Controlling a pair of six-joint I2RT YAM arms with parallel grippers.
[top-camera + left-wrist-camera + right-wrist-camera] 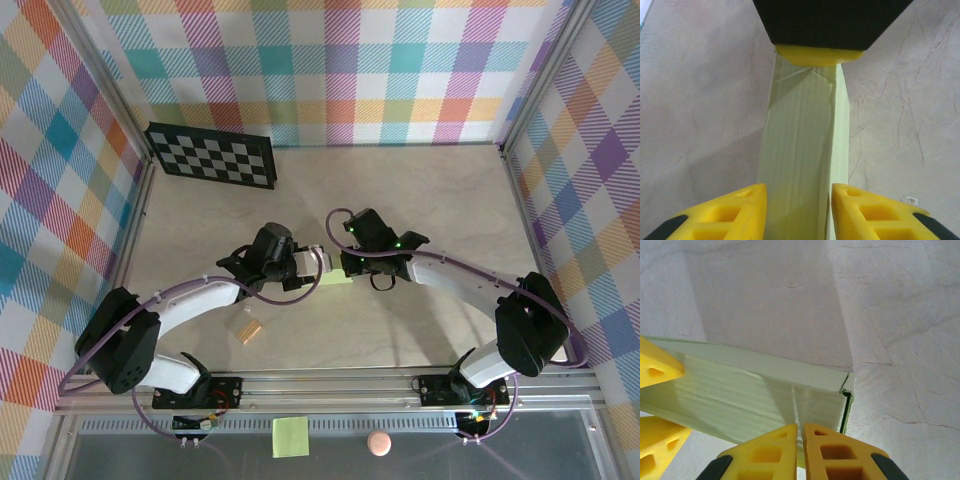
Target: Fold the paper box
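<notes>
The paper box [334,277] is a pale lime-green card shape, folded long and narrow, held above the table's middle between both arms. In the left wrist view the paper box [800,135] runs away from my left gripper [799,190], whose yellow fingers [740,210] are part open over it. My right gripper [801,427] is shut on a thin wall at the box's [740,390] other end, beside an open corner seam. From above, the left gripper [316,262] and right gripper [342,262] almost meet, hiding most of the card.
A checkerboard [212,155] lies at the back left. A tiny tan block [247,326] rests on the table near the left arm. A yellow-green sticky note [290,436] and a pink ball [378,442] sit below the front rail. Plaid walls enclose the table.
</notes>
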